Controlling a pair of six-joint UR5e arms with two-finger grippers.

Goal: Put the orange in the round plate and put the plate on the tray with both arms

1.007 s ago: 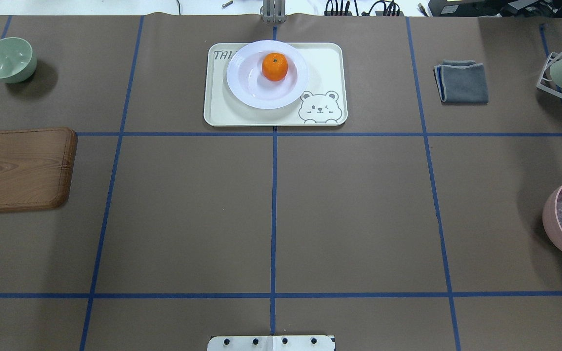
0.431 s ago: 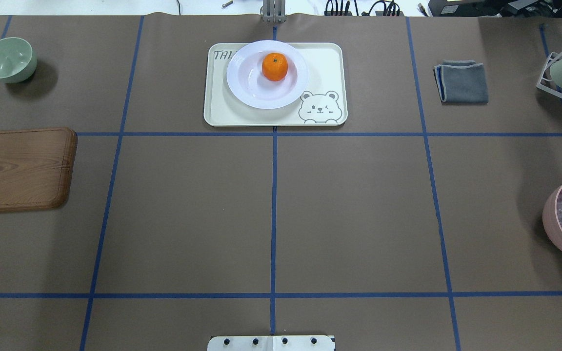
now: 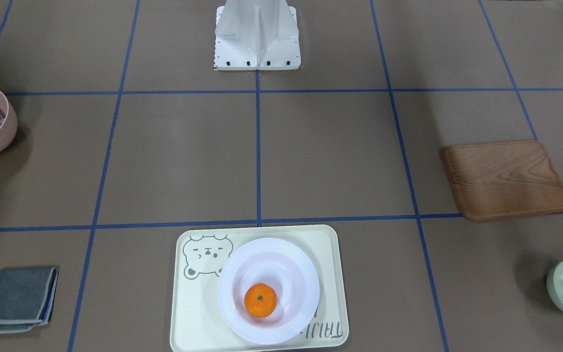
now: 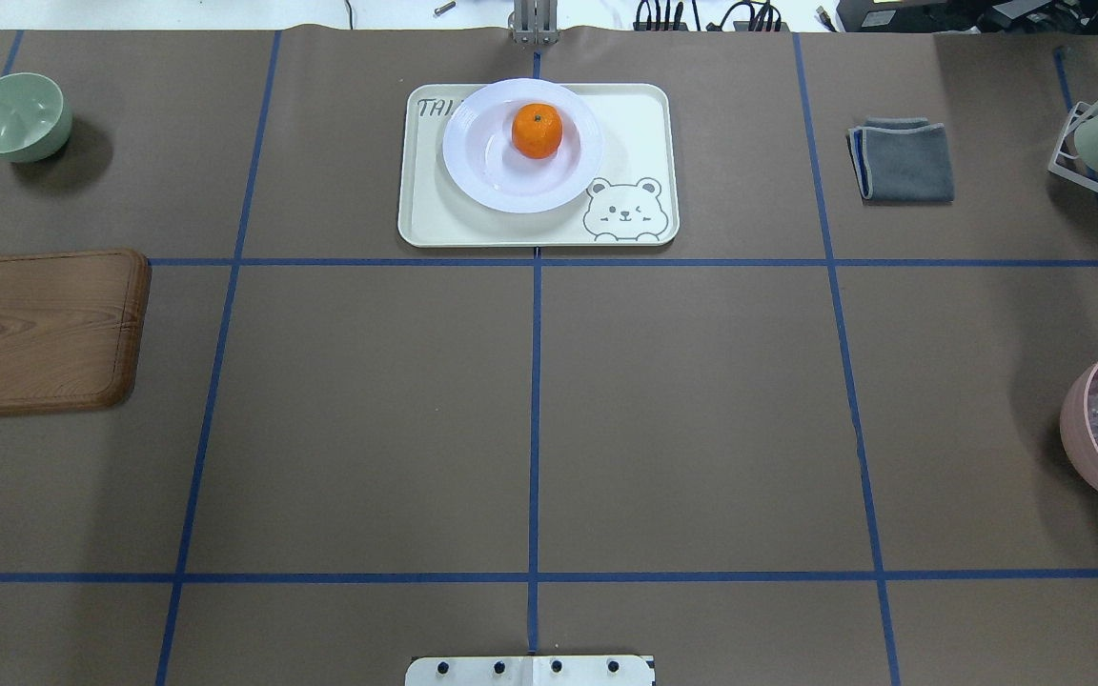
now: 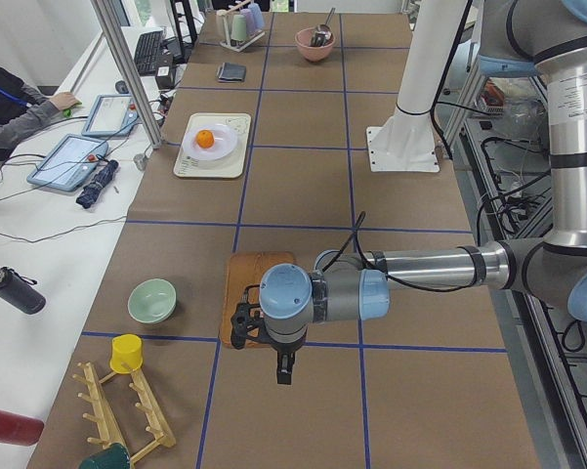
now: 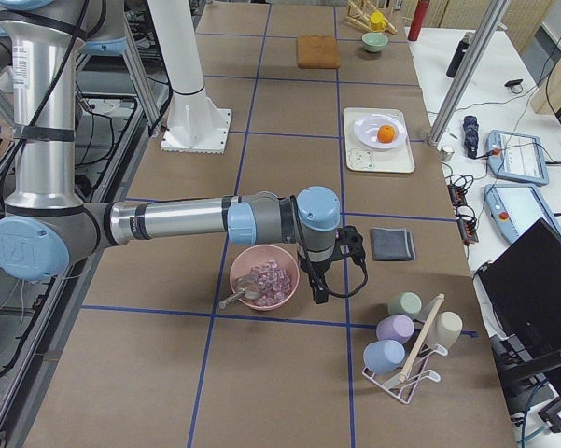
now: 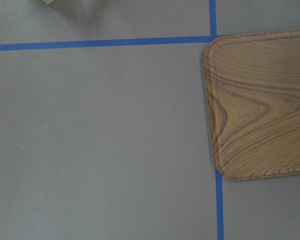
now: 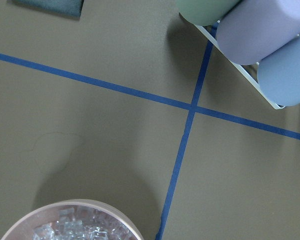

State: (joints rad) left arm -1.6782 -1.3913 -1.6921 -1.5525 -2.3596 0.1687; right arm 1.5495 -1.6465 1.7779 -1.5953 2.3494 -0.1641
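The small bright-orange mandarin [image 4: 537, 131] was seen in the glossy white round plate [image 4: 484, 179], set on the pale cream rectangular plastic tray [image 4: 642, 122]. Whether the left tool [image 5: 238, 326] and right tool [image 6: 357, 245], well apart from it, were open could not be told.

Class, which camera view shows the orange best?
The front-facing view: the orange is largest there, unblocked in the plate, stem dimple visible. Overhead shows it nearly as well; both side views show it tiny and distant; the wrist views miss it.
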